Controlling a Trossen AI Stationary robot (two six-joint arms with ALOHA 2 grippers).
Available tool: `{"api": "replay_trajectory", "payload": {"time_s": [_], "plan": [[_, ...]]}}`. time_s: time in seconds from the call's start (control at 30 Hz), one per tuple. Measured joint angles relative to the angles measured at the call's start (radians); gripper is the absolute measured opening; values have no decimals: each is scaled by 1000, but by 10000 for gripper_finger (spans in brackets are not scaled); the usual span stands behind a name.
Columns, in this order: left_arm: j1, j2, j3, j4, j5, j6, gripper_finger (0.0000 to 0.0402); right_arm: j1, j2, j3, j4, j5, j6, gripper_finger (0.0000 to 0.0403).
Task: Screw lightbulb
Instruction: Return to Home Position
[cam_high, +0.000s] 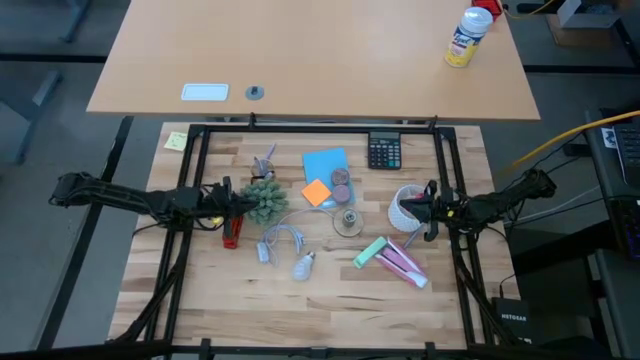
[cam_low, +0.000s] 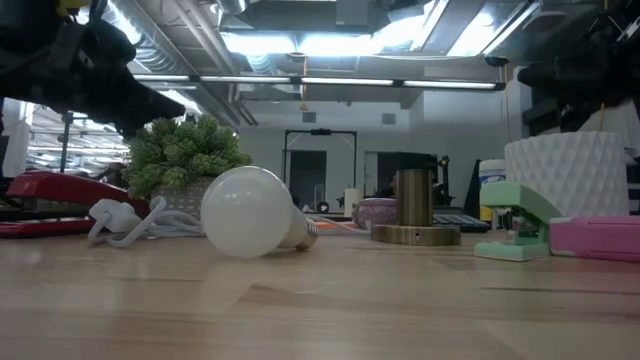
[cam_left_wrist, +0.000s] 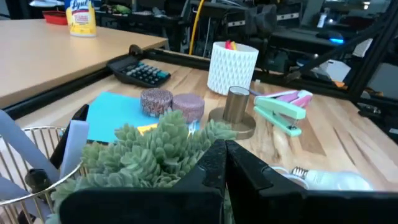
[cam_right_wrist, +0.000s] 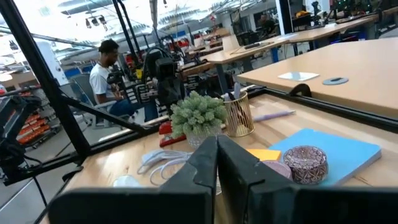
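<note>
The lightbulb (cam_low: 250, 212) lies on its side a little in front of the middle of the table (cam_high: 340, 305), touching neither gripper. Farther back, the left gripper (cam_high: 240, 204) hangs beside the plant (cam_high: 266, 198) and the right gripper (cam_high: 416, 207) at the white cup (cam_high: 400, 216), with the bulb between them and well apart from both. The wrist views show the fingers most closely: each pair is pressed together, holding nothing. The high view leaves that unclear.

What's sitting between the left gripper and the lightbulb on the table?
The white looped cord lies between the left gripper and the lightbulb; the high view shows it best.
</note>
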Motion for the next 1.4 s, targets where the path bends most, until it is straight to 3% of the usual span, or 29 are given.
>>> {"api": "replay_trajectory", "payload": {"time_s": [0.33, 0.83, 1.4], "plan": [[0, 1, 0, -87, -6, 79, 1, 0, 0, -2, 0, -6, -3, 17], [0, -10, 0, -153, -7, 80, 1, 0, 0, -3, 0, -7, 0, 17], [0, -323, 0, -265, -9, 80, 1, 0, -7, -3, -1, -7, 0, 17]]}}
